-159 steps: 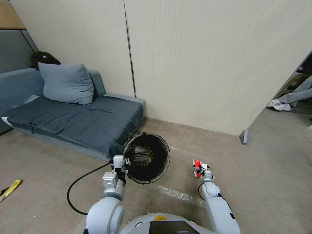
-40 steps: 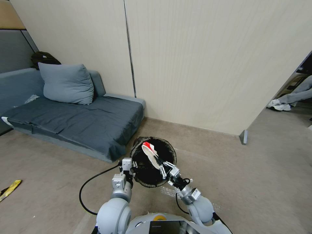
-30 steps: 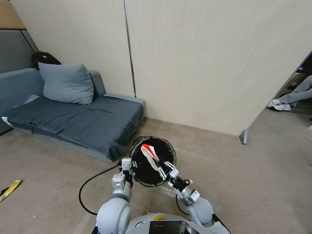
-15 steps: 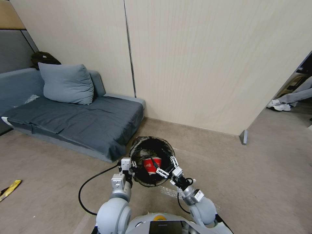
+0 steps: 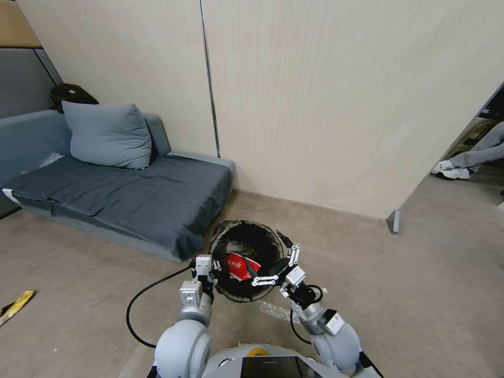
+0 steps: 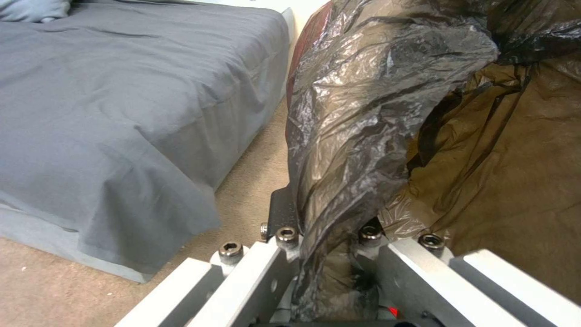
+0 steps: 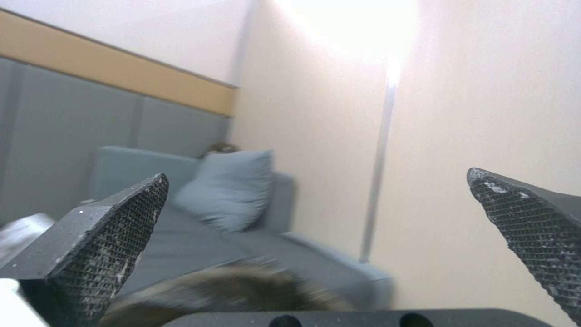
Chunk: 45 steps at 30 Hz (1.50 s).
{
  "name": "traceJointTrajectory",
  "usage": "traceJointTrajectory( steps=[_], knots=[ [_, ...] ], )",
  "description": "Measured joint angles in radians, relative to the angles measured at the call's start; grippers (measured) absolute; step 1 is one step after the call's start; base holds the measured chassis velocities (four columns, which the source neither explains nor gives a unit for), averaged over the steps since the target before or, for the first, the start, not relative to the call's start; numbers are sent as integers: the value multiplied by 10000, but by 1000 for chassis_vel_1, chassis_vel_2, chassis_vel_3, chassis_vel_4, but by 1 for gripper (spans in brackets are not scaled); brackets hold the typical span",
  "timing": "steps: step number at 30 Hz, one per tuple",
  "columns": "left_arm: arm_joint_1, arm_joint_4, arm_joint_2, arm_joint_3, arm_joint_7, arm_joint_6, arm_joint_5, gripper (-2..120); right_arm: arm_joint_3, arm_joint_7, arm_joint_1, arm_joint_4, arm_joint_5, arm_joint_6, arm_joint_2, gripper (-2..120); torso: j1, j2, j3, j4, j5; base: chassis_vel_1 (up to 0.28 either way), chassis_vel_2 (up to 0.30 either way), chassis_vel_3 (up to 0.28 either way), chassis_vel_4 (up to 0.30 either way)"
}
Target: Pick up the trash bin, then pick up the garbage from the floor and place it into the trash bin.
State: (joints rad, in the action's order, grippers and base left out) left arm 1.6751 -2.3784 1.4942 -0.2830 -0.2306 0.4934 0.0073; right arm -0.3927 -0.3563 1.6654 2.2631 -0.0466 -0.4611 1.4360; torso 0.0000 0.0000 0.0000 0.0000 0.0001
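Right gripper fingers spread wide, empty, over trash bin; left gripper clamps rim.

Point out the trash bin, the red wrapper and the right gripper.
trash bin [image 5: 226,244], head view, far-left rim of the black liner.
red wrapper [image 5: 237,266], head view, its red face inside the bin.
right gripper [image 5: 273,260], head view, between its open fingertips.

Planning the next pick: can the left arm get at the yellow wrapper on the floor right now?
Probably not. The left tool is shut on the trash bin rim, so it is occupied. The yellow wrapper lies far off to the robot's left on the floor. The right tool, open over the bin, is free.
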Motion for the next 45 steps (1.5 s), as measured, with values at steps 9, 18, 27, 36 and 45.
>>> traceJointTrajectory(
  steps=[9, 18, 27, 36, 45],
  knots=[
    [23, 22, -40, -126, -15, -72, 97, 1, -535, 2596, 1301, 378, 1593, 464, 1701, 101, -1, 0, 0, 0, -2, 0, 0, 0, 0],
    [46, -27, -69, -248, -30, -157, 154, 1, -810, 3790, 1773, 250, 2145, 719, 1761, 100, 0, 0, 0, 1, -1, 0, 0, 0, 0],
    [121, -119, -55, -286, -139, -125, 110, 1, -931, 3971, 1831, -111, 1882, 742, 1745, 100, 0, 1, 1, 0, 0, 0, 0, 0, 0],
    [160, -220, -28, -279, -168, 81, 2, 1, -947, 3949, 1630, -126, 1629, 819, 1734, 100, 0, 0, 1, 0, -1, 0, 0, 0, 0],
    [232, -245, 36, -275, -168, 103, -18, 1, -1106, 3772, 1450, -213, 1435, 883, 1729, 100, 0, 0, 1, 0, 0, 23, 28, 21, 31]
  ],
)
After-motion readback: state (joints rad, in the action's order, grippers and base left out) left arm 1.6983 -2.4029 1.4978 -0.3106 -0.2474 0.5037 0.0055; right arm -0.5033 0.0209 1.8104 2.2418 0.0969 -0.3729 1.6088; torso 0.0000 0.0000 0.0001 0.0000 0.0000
